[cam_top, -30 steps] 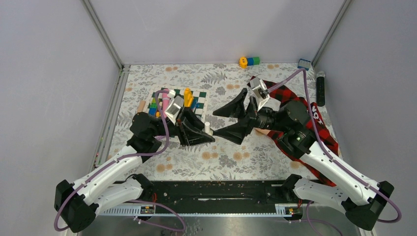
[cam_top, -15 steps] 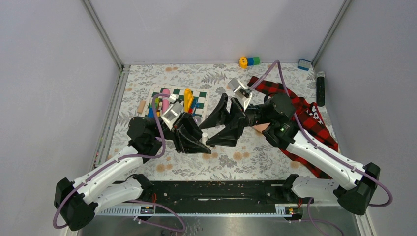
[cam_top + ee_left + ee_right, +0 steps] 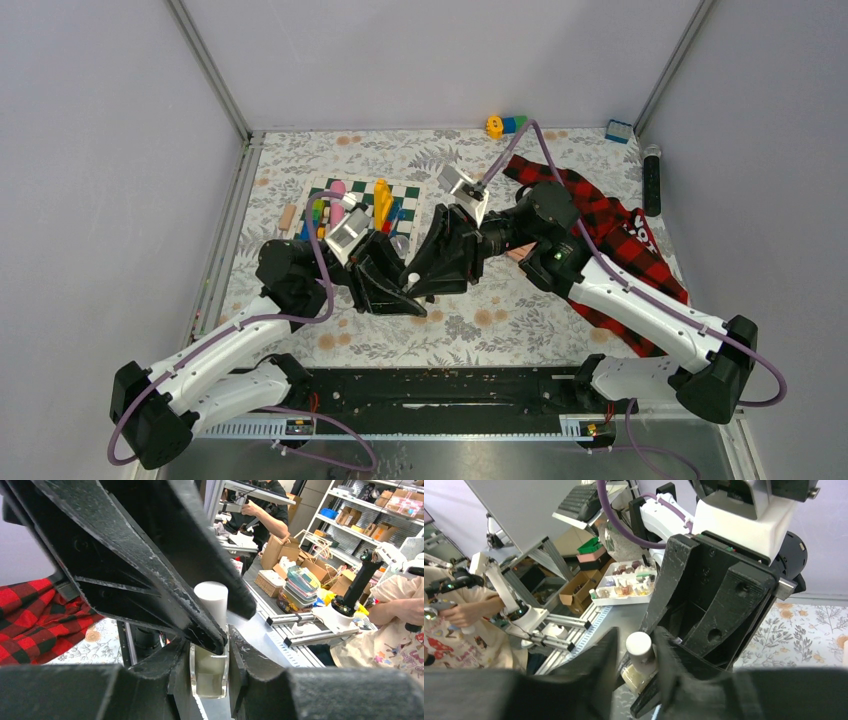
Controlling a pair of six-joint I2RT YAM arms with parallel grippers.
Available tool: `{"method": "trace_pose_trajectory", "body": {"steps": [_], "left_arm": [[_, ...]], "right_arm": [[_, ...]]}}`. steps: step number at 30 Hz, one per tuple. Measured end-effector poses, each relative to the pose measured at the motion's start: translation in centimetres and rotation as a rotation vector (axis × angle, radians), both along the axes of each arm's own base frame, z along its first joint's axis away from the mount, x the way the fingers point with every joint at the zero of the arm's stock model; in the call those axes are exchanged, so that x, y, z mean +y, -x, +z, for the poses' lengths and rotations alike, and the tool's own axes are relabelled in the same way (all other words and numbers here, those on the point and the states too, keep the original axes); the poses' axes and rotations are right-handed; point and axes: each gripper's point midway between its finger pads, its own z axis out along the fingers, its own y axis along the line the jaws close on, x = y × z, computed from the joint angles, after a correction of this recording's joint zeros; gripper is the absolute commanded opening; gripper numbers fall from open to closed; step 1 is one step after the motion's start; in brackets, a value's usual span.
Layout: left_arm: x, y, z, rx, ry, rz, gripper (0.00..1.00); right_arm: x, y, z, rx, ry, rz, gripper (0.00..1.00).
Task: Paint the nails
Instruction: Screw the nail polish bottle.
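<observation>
Floral-print worktop (image 3: 480, 315) inside plain grey walls. Found left gripper (image 3: 210, 649) clamped on the clear glass body of an upright polish bottle (image 3: 209, 677), near the middle of the worktop and slightly toward the near edge. Found right gripper (image 3: 637, 639) reaching in from the right-edge side, with fingers (image 3: 596, 667) set either side of the bottle's white cap (image 3: 640, 645). Noted apparent contact on one side and a narrow gap on the other; unable to tell whether the cap is gripped. Located pale dummy hand (image 3: 519, 254) right of centre, largely hidden under the right arm and apart from the bottle. Traced plaid sleeve (image 3: 610, 225) from there toward the near right corner. Could not make out the nails at this size. Logged checkered board (image 3: 405, 192) carrying coloured pieces left of centre, coloured blocks (image 3: 507, 124) at the far edge, blue block (image 3: 618, 130) in the far right corner, and black cylinder (image 3: 652, 180) along the right edge.
</observation>
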Motion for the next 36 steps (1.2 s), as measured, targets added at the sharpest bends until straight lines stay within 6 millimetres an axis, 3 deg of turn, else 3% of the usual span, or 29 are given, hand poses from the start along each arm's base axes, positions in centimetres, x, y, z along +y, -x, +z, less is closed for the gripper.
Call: {"method": "trace_pose_trajectory", "body": {"steps": [3, 9, 14, 27, 36], "left_arm": [[0.0, 0.1, 0.0, 0.009, -0.003, -0.006, 0.00], [0.1, -0.1, 0.1, 0.017, -0.005, 0.025, 0.00], [0.5, -1.8, -0.4, 0.001, -0.017, 0.167, 0.00], [2.9, -8.5, -2.5, 0.032, -0.066, 0.676, 0.00], [6.6, -15.3, -8.1, 0.168, -0.240, 1.117, 0.00]], "right_arm": [[0.1, 0.0, -0.2, -0.006, 0.002, 0.005, 0.00], [0.3, -0.3, -0.2, -0.026, -0.003, -0.010, 0.00], [1.0, -1.8, -0.9, -0.021, 0.031, -0.095, 0.00], [4.6, -7.4, -3.3, 0.067, 0.156, -0.414, 0.00], [7.9, -14.4, -8.9, 0.223, 0.357, -0.805, 0.00]]}}
